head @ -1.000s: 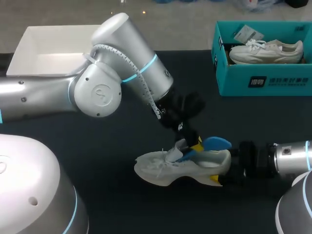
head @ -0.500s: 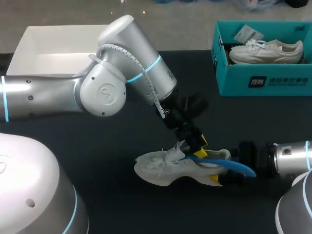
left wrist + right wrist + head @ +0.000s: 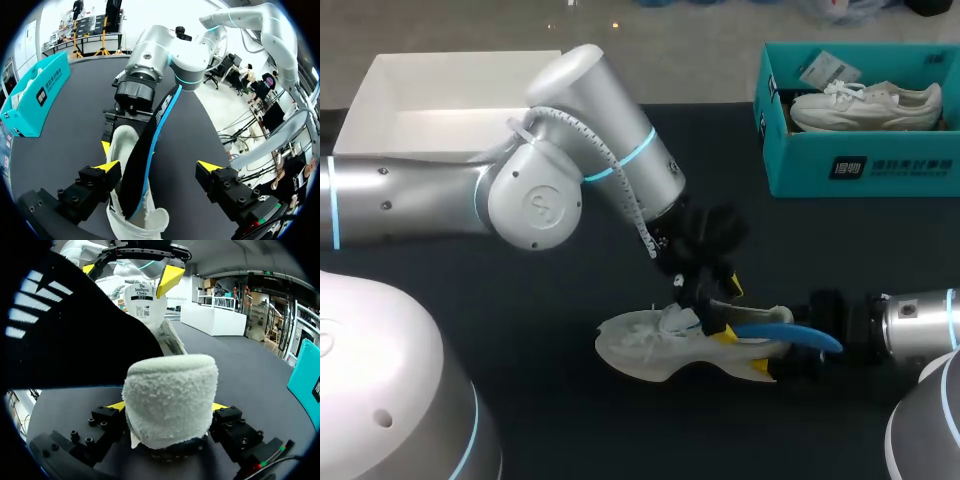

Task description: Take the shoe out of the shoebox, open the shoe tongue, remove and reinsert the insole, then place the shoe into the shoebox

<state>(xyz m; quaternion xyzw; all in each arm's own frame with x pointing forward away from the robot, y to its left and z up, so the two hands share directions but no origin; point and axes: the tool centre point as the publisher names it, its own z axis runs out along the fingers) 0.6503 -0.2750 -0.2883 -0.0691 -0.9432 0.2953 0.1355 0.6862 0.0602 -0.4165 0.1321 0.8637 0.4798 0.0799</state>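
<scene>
A white shoe [image 3: 645, 345] lies on its sole on the dark table, toe to the left. A blue insole [image 3: 790, 333] sticks out of its opening, past the heel. My left gripper [image 3: 718, 310] hangs open just above the shoe's opening. In the left wrist view the insole's black top side lies between the wide-apart fingers, near one finger, with no grip on it. My right gripper [image 3: 775, 352] is shut on the shoe's heel [image 3: 170, 395], one fingertip on each side. The insole [image 3: 60, 335] hides much of the right wrist view.
A teal shoebox [image 3: 860, 165] at the back right holds a second white shoe [image 3: 865, 105]. A white open box [image 3: 380, 100] stands at the back left. The left arm's big elbow [image 3: 535, 200] hangs over the table's middle.
My left gripper has opened and let go of the insole. The insole's free end has dropped from above the heel to lie low, pointing toward my right arm. The right gripper has kept still.
</scene>
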